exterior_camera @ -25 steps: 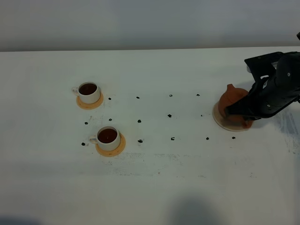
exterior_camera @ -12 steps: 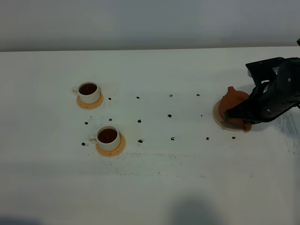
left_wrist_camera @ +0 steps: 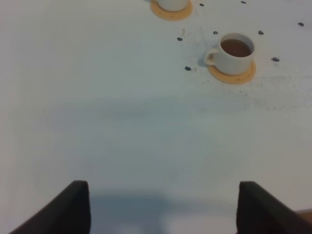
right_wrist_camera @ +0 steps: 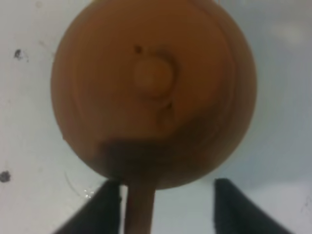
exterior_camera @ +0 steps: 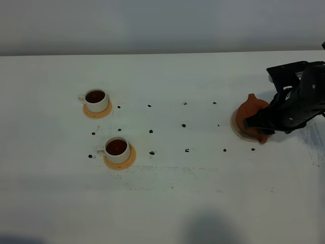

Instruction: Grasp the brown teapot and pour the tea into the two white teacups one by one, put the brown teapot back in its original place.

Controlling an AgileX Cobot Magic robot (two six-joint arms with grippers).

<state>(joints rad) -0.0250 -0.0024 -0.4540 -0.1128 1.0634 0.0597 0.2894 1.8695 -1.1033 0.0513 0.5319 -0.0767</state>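
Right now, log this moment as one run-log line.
phase: release | teapot: on saucer | right gripper: open around handle | cups: filled | left gripper: open, idle

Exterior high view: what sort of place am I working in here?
Likely a lab test bench, not a kitchen: a bare white table dotted with black marker dots in a grid, holding only a brown teapot on its saucer and two white teacups on coasters.

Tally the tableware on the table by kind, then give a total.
Brown teapot: 1
White teacups: 2
Orange-tan coasters: 2
Cream saucer: 1
Total: 6
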